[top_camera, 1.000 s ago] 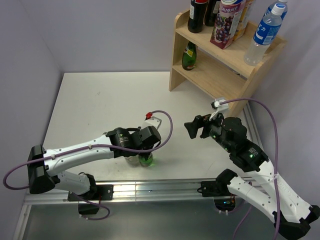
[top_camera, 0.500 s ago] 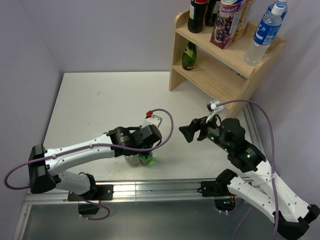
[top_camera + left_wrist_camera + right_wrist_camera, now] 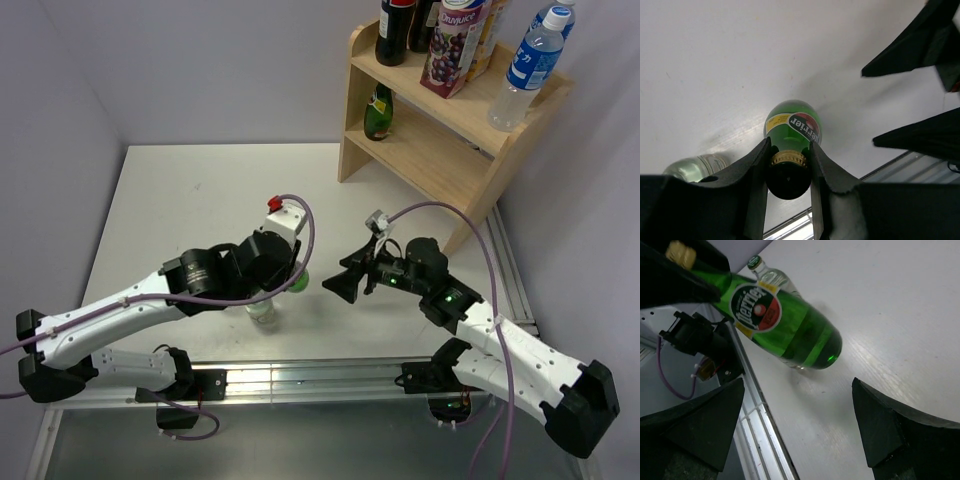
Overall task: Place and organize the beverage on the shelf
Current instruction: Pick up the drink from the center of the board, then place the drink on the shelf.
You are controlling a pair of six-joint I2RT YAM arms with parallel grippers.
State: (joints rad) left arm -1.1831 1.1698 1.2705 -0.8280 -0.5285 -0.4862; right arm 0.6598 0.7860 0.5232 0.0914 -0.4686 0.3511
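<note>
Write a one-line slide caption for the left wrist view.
Left hand grips a green bottle by its neck, a clear bottle beside it, the right hand open nearby.

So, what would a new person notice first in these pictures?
The green bottle, gripped at its neck by the left gripper near the table's front edge, draws the eye first. The right gripper faces it, open, from the right. At the back right, the wooden shelf holds several drinks.
</note>
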